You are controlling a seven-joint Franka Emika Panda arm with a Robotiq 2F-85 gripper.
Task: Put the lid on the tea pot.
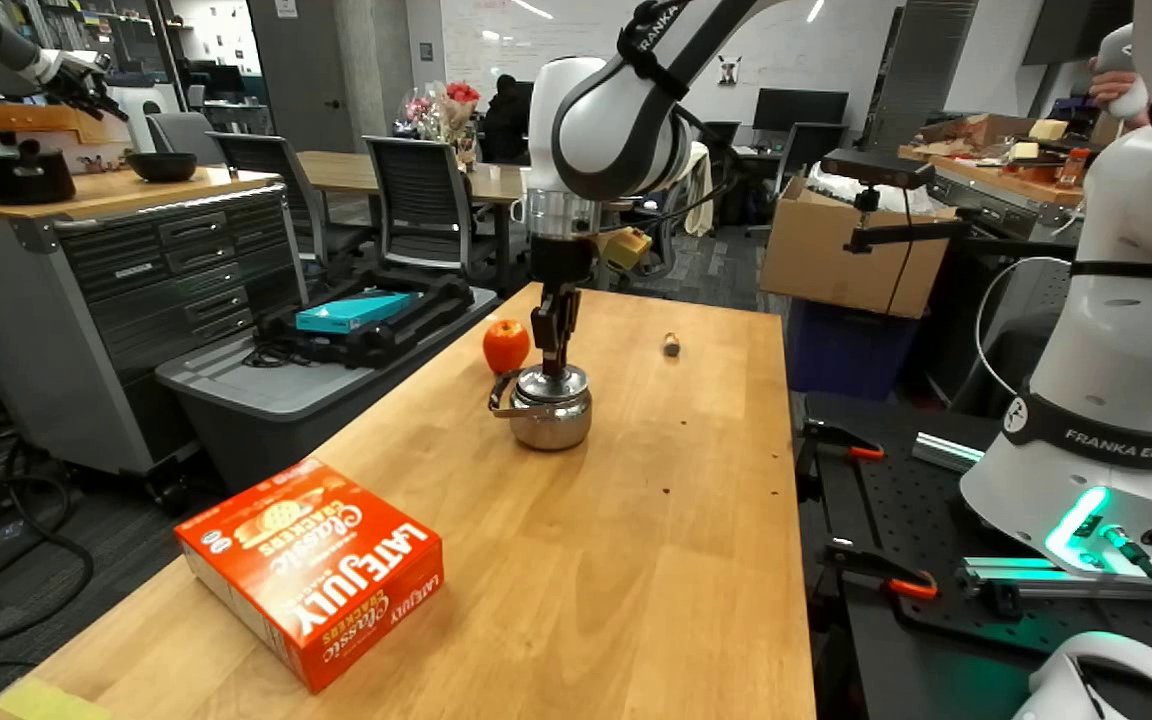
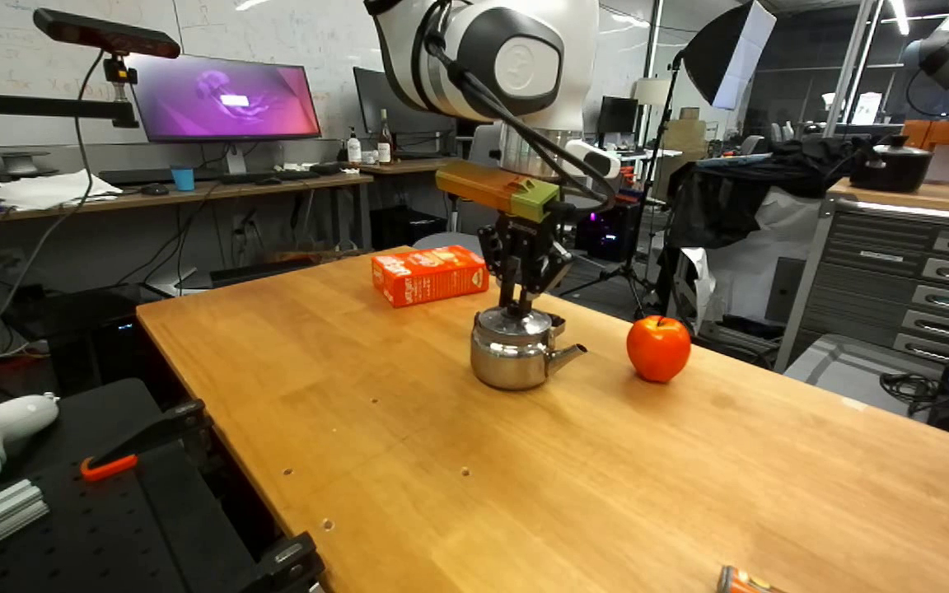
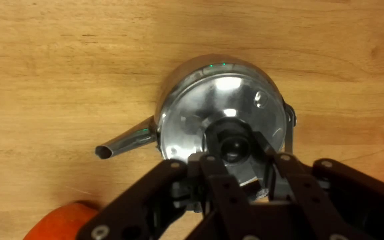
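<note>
On the wooden desk (image 2: 318,354), the tea pot (image 2: 510,364) is stood upright, and its top is covered by the lid (image 3: 232,96), which in the wrist view is seen to lie roughly centred there. The fingers (image 3: 228,191) are pointed straight down and drawn in to a narrow gap, with the lid's dark knob (image 3: 234,150) held between them, as far as can be judged; how firmly it is pinched cannot be told. The knob is presumably used because it is the one part of the lid raised enough to be grasped, and because by a hold from above the lid can be set down flat.

The handle (image 3: 289,133) is laid over to one side, so that the middle of the top is left free for the lid and the fingers. The spout (image 3: 132,140) is pointed outward, where the hold is not hindered by it. The apple (image 2: 659,349) and the cracker box (image 1: 311,570) are placed apart from the tea pot, and no part in the work seems to be meant for them.

The task may be judged nearly done: the lid appears to be seated, though the part of its edge beneath the fingers is hidden. Next, it seems, the fingers should be spread gently and lifted straight, lest the lid be dragged askew
</note>
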